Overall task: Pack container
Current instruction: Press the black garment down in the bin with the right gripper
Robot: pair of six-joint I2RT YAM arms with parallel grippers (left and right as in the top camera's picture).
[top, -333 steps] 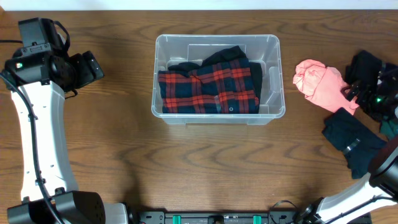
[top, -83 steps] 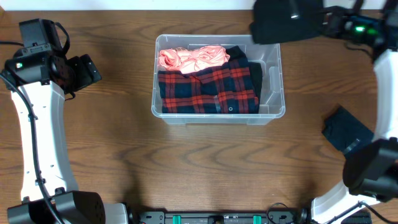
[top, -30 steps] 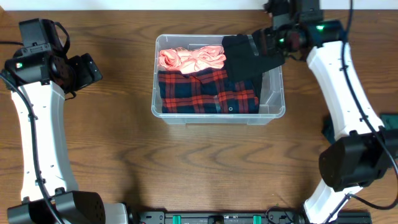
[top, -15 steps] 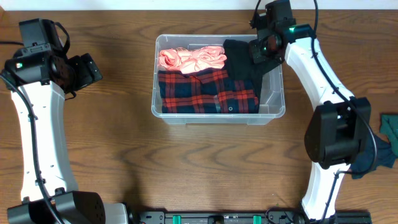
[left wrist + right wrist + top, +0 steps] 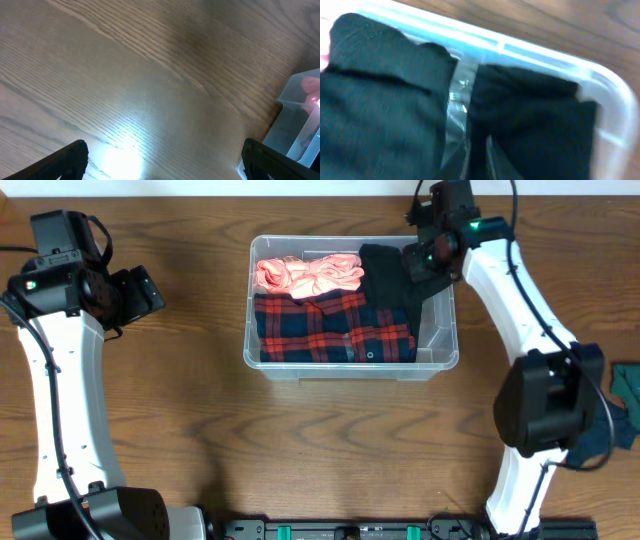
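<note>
Above black cloth [image 5: 384, 280] in the container [image 5: 350, 370] hangs the right claw [image 5: 415, 266], state unclear; left claw [image 5: 165, 160] spread.

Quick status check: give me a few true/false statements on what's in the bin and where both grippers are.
1. The pink garment lies in the container's far left corner. True.
2. The plaid shirt lies on the table beside the container. False: it lies inside the container.
3. The left gripper is open above bare table. True.
4. The right gripper is over the pink garment. False: it is at the far right corner, over the black garment.
</note>
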